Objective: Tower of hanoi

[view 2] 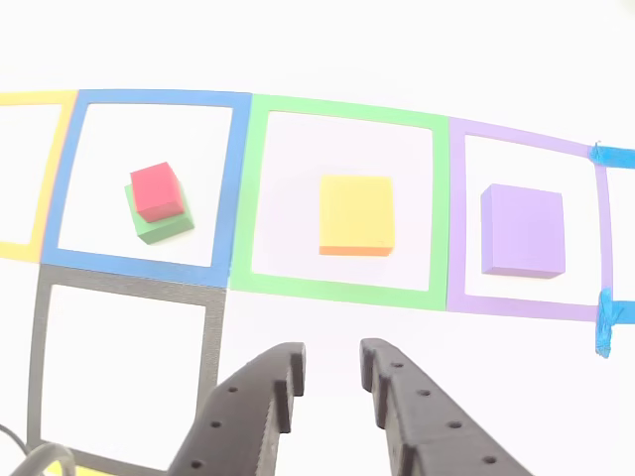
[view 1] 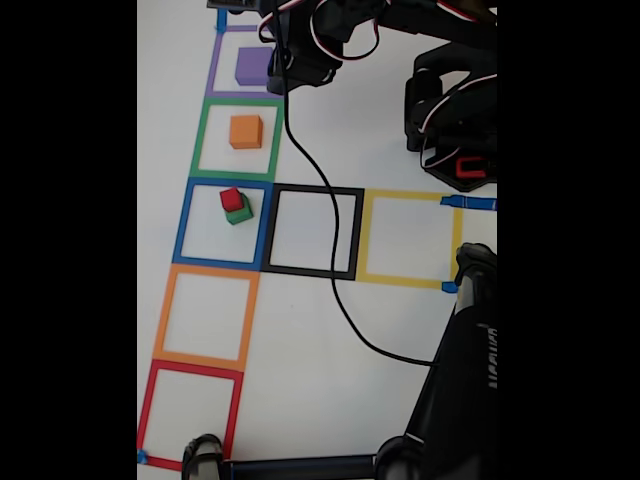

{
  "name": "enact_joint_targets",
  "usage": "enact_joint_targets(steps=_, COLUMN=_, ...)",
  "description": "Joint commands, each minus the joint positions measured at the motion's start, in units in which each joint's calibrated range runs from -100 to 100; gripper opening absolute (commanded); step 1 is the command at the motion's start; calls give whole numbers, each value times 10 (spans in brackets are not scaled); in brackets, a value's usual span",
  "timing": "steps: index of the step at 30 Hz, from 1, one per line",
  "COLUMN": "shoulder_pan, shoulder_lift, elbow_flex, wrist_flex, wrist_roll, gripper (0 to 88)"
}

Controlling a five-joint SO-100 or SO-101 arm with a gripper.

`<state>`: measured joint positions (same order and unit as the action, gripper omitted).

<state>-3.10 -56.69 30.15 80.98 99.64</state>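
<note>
In the fixed view the arm (view 1: 330,40) is seen reaching in from the top edge, bent low over the white table (view 1: 320,340). In the other view the gripper (view 2: 331,365) is held above bare table, pointed toward the row of tape squares. Straight ahead of it the orange cube (view 2: 356,215) sits inside the green square (view 2: 342,290); ahead and right, the purple cube (view 2: 523,230); ahead and left, the red cube (view 2: 156,190) is stacked askew on the green cube (view 2: 164,227) within the blue square (view 2: 149,99). A black cable (view 1: 300,180) trails across the table. The jaws are parted slightly — nothing is gripped or touched.
</note>
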Motion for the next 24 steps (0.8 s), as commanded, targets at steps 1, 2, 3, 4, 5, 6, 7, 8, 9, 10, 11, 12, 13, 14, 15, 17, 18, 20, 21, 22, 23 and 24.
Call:
enact_joint_targets(steps=1, shoulder_pan=-51, shoulder_lift=13, elbow_flex=-151, wrist_flex=89, wrist_roll=4, gripper=14)
enact_joint_targets(steps=2, shoulder_pan=-64, shoulder_lift=16, elbow_flex=-171, wrist_flex=104, wrist_roll=4, gripper=14)
enact_joint_targets(steps=3, shoulder_pan=-75, shoulder_lift=17, elbow_flex=-184, wrist_flex=112, wrist_roll=4, gripper=14)
enact_joint_targets(steps=4, shoulder_pan=-87, shoulder_lift=17, elbow_flex=-195, wrist_flex=120, wrist_roll=4, gripper=14)
enact_joint_targets(steps=5, shoulder_pan=-97, shoulder_lift=17, elbow_flex=-203, wrist_flex=126, wrist_roll=4, gripper=14)
enact_joint_targets(steps=6, shoulder_pan=-106, shoulder_lift=17, elbow_flex=-211, wrist_flex=130, wrist_roll=4, gripper=14)
enact_joint_targets(steps=7, shoulder_pan=-114, shoulder_lift=16, elbow_flex=-214, wrist_flex=133, wrist_roll=4, gripper=14)
enact_joint_targets(steps=8, shoulder_pan=-120, shoulder_lift=15, elbow_flex=-214, wrist_flex=134, wrist_roll=4, gripper=14)
enact_joint_targets(steps=9, shoulder_pan=-123, shoulder_lift=15, elbow_flex=-214, wrist_flex=135, wrist_roll=4, gripper=15)
enact_joint_targets(steps=10, shoulder_pan=-125, shoulder_lift=15, elbow_flex=-211, wrist_flex=136, wrist_roll=4, gripper=17)
enact_joint_targets(steps=11, shoulder_pan=-127, shoulder_lift=15, elbow_flex=-202, wrist_flex=136, wrist_roll=4, gripper=19)
enact_joint_targets(steps=12, shoulder_pan=-129, shoulder_lift=14, elbow_flex=-191, wrist_flex=132, wrist_roll=4, gripper=24)
enact_joint_targets(steps=13, shoulder_pan=-130, shoulder_lift=12, elbow_flex=-172, wrist_flex=124, wrist_roll=4, gripper=32)
enact_joint_targets(steps=14, shoulder_pan=-129, shoulder_lift=7, elbow_flex=-151, wrist_flex=112, wrist_roll=4, gripper=38)
enact_joint_targets(steps=15, shoulder_pan=-128, shoulder_lift=0, elbow_flex=-121, wrist_flex=91, wrist_roll=4, gripper=53)
enact_joint_targets(steps=17, shoulder_pan=-125, shoulder_lift=-16, elbow_flex=-59, wrist_flex=40, wrist_roll=4, gripper=89)
enact_joint_targets(steps=18, shoulder_pan=-124, shoulder_lift=-25, elbow_flex=-26, wrist_flex=12, wrist_roll=4, gripper=126)
enact_joint_targets(steps=20, shoulder_pan=-120, shoulder_lift=-38, elbow_flex=43, wrist_flex=-53, wrist_roll=4, gripper=187)
enact_joint_targets(steps=21, shoulder_pan=-118, shoulder_lift=-44, elbow_flex=79, wrist_flex=-89, wrist_roll=4, gripper=219)
enact_joint_targets(steps=22, shoulder_pan=-115, shoulder_lift=-48, elbow_flex=109, wrist_flex=-122, wrist_roll=4, gripper=245)
enact_joint_targets(steps=23, shoulder_pan=-112, shoulder_lift=-52, elbow_flex=145, wrist_flex=-159, wrist_roll=4, gripper=259)
enact_joint_targets(steps=24, shoulder_pan=-109, shoulder_lift=-55, elbow_flex=172, wrist_flex=-190, wrist_roll=4, gripper=268)
